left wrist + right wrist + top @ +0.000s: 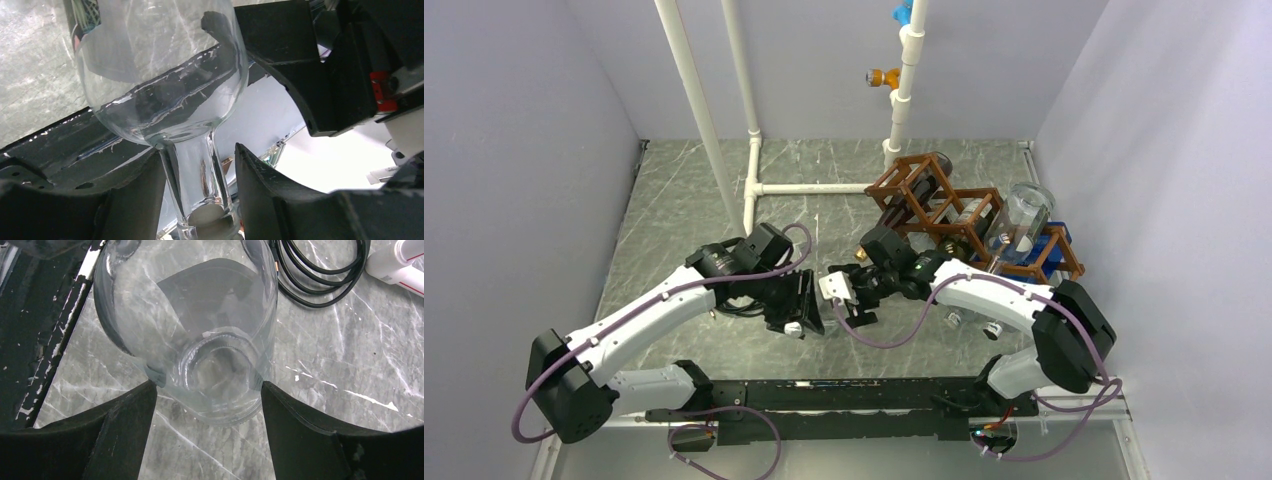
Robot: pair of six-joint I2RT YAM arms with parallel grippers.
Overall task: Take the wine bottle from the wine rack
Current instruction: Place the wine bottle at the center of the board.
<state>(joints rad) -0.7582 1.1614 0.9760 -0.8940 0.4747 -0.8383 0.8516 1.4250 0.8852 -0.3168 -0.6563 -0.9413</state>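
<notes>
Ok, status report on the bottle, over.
Right gripper shut on the clear wine bottle at its base. Left gripper flanks its neck, contact unclear. Bottle off the wine rack, between both arms. Nothing blocking seen.
</notes>
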